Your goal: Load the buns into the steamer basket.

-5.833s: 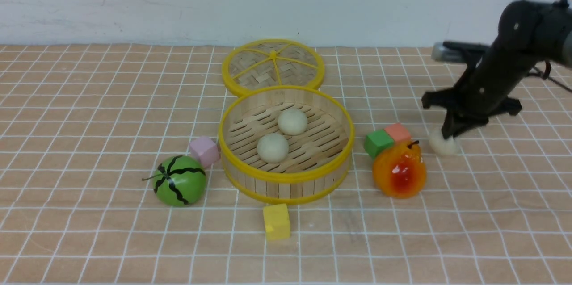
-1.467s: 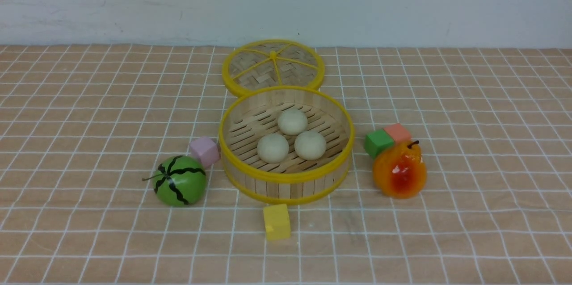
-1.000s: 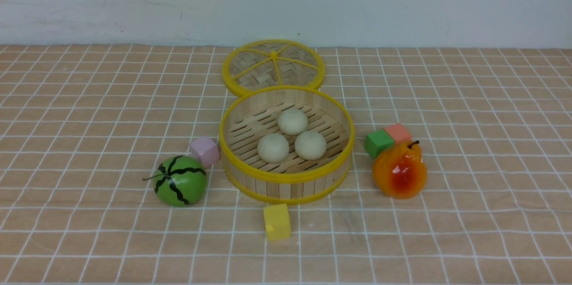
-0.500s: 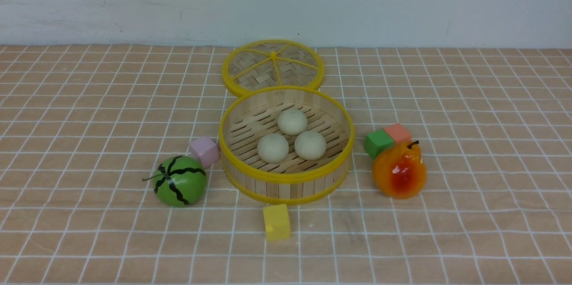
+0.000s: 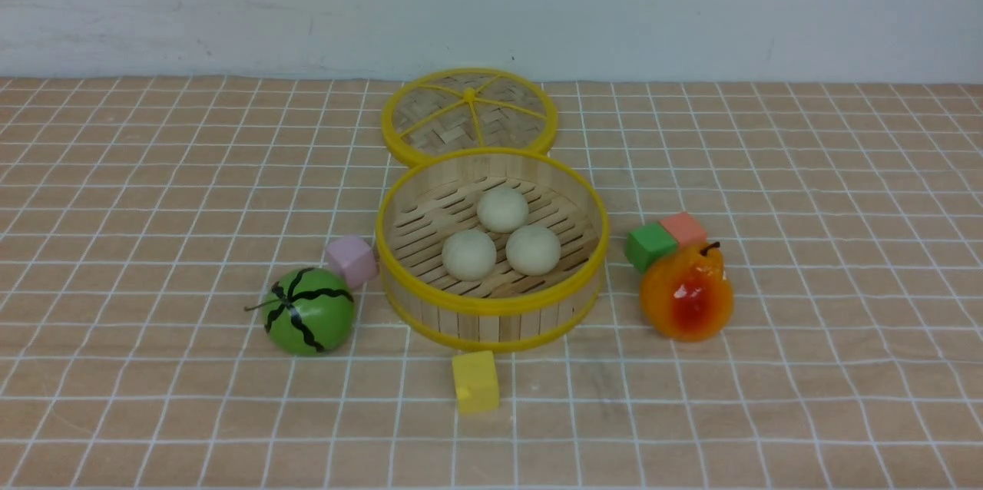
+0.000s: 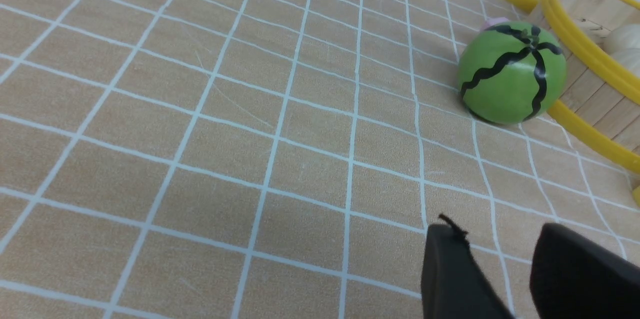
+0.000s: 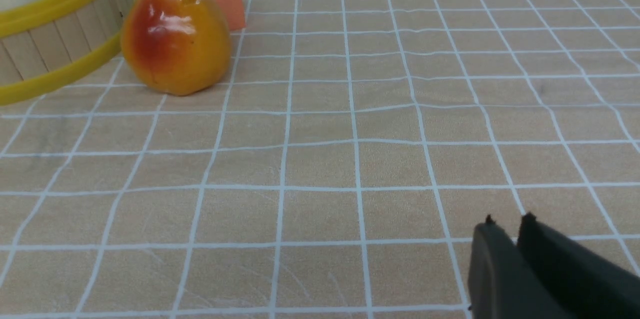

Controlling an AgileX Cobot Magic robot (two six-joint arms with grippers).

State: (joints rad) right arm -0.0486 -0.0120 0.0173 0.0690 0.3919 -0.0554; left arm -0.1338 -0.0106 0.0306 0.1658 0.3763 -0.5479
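Note:
The steamer basket (image 5: 491, 304) stands mid-table in the front view, round, bamboo-slatted, with yellow rims. Three off-white buns lie on its floor: one at the back (image 5: 502, 209), one front left (image 5: 469, 254), one front right (image 5: 533, 249). Neither arm shows in the front view. In the left wrist view my left gripper (image 6: 500, 234) is open and empty above bare cloth, away from the basket's wall (image 6: 590, 94). In the right wrist view my right gripper (image 7: 507, 223) is shut and empty, far from the basket (image 7: 55, 44).
The flat woven lid (image 5: 469, 115) lies behind the basket. A toy watermelon (image 5: 309, 311) and a pink cube (image 5: 351, 259) sit to its left. A green cube (image 5: 650, 245), an orange cube (image 5: 683, 228) and a glossy pear (image 5: 686, 295) sit to its right. A yellow cube (image 5: 475, 381) lies in front.
Earlier my right gripper was on the third bun to the right of the pear. That bun now lies in the basket and the arm has left the front view. Nothing moved lately.

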